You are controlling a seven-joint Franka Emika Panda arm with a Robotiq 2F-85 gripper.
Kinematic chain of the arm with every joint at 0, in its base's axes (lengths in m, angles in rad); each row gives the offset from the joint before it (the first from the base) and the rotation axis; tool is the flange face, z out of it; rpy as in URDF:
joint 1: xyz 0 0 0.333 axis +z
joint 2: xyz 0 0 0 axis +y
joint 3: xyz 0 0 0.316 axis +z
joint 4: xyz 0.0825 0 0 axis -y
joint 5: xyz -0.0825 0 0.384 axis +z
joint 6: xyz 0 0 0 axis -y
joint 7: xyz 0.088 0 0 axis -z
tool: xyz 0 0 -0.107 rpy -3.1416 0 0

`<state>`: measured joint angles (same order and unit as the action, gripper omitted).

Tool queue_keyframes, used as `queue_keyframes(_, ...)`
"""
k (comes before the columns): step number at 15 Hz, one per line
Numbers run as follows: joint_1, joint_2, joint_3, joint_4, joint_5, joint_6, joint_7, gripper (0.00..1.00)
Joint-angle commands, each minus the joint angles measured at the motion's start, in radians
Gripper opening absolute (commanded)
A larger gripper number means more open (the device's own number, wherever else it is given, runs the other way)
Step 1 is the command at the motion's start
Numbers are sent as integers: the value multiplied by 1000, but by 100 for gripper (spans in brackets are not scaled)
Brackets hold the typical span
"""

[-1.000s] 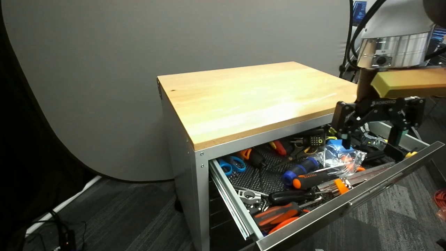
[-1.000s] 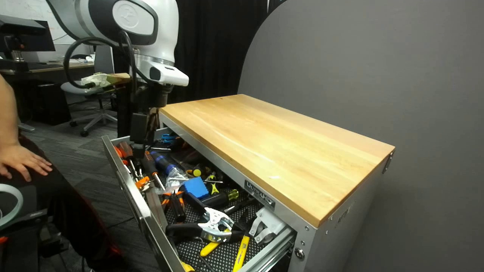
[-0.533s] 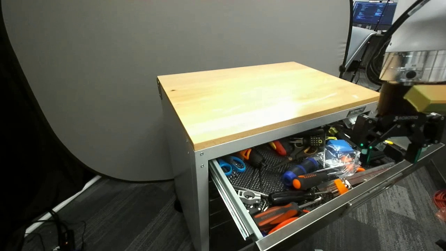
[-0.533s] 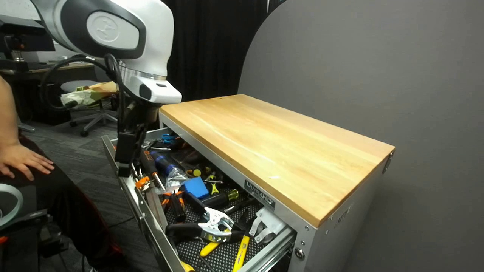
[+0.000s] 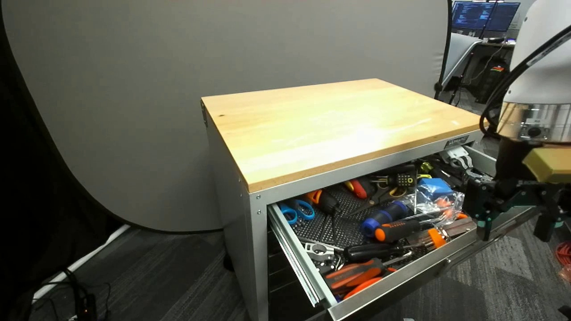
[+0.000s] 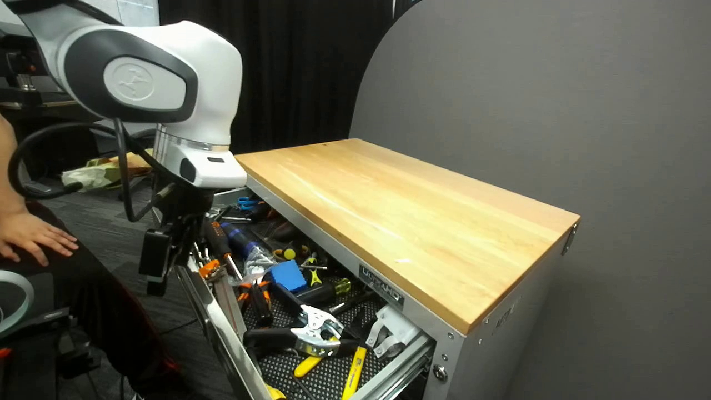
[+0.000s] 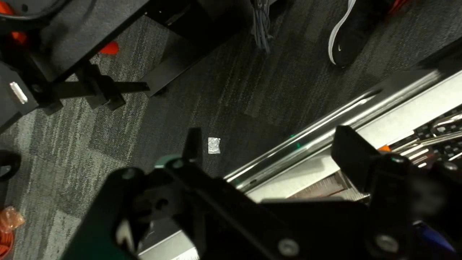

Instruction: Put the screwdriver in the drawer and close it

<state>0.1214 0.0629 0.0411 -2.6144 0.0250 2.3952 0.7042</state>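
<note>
The grey metal drawer (image 5: 401, 279) stands pulled open under the wood-topped cabinet and is full of tools. Its front panel also shows in an exterior view (image 6: 225, 336) and crosses the wrist view (image 7: 297, 174). A small black-and-yellow tool (image 5: 406, 179) lies in the drawer beside the blue block; it also shows in an exterior view (image 6: 289, 254). It may be the screwdriver, but I cannot be sure. My gripper (image 5: 514, 229) is open and empty at the drawer's front edge, partly outside it. In the wrist view (image 7: 269, 144) its fingers stand wide apart, with floor and drawer rim behind.
The wooden top (image 5: 339, 133) lies behind the drawer. A blue block (image 6: 288, 276), a spring clamp (image 6: 316, 333) and orange-handled tools (image 5: 357, 274) lie inside the drawer. A person's hand (image 6: 36, 239) rests on a leg in front of the cabinet.
My gripper has moved down and outward from over the tools to the drawer's front edge, staying open. The drawer and its contents have not moved.
</note>
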Motion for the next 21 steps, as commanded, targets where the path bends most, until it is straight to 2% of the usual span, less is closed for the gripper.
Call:
queue_keyframes(1,-5,29,8,-6,-2,43,28,58)
queue_keyframes(7,0,60,6,7,-12,34,38,11)
queue_keyframes(8,0,70,4,9,-12,39,43,6)
queue_keyframes(11,8,93,-5,8,-27,113,113,0)
queue_keyframes(16,36,148,-19,28,-69,291,266,6)
queue_keyframes(21,105,209,-85,97,-230,417,484,3)
